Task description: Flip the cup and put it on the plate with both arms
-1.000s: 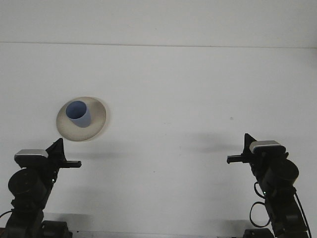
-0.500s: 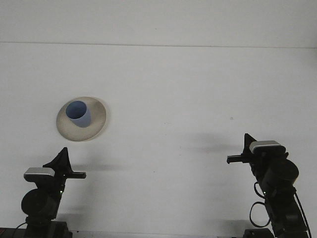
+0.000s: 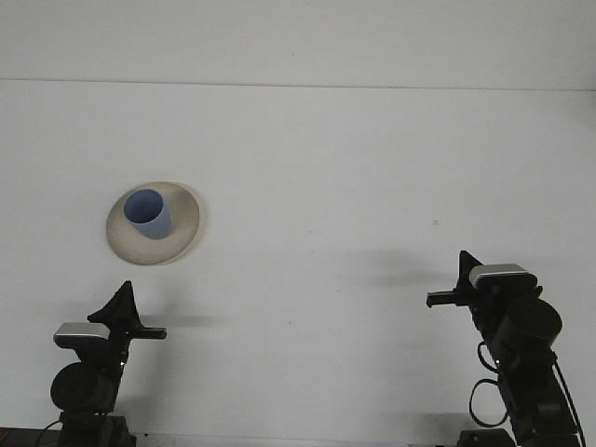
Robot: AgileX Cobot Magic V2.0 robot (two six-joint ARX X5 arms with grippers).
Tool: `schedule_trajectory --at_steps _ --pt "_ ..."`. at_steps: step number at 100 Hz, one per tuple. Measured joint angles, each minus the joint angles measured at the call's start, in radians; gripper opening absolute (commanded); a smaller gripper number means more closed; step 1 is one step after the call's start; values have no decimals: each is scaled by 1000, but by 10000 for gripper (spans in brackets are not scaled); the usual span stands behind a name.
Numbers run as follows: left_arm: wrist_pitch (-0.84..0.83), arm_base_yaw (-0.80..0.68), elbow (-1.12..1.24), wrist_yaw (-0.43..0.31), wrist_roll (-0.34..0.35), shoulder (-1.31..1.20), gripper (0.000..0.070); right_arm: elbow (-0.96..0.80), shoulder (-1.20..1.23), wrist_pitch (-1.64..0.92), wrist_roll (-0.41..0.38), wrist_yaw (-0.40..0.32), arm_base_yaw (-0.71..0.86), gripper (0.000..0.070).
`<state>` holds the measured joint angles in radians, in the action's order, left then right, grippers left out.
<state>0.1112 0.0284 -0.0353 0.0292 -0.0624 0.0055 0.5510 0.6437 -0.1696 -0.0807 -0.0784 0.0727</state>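
Observation:
A blue cup [image 3: 147,214] stands upright, mouth up, on a cream plate [image 3: 185,216] at the left of the white table. My left gripper [image 3: 155,332] sits low near the front edge, well below the plate and apart from it. Over at the front right is my right gripper [image 3: 436,299], far from the cup. Nothing is held by either one.
The white table [image 3: 354,168] runs back to a seam where it meets the white wall. A small dark speck [image 3: 434,223] marks the surface at the right.
My left arm has drawn back and down toward the front edge, with its gripper now lower and slightly further right. The right arm, cup and plate have not moved.

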Motion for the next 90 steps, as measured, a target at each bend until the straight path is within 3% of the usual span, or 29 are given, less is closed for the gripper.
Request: schedule_trajectory --at_steps 90 --pt "42 0 1 0 -3 0 13 0 0 0 0 0 0 3"
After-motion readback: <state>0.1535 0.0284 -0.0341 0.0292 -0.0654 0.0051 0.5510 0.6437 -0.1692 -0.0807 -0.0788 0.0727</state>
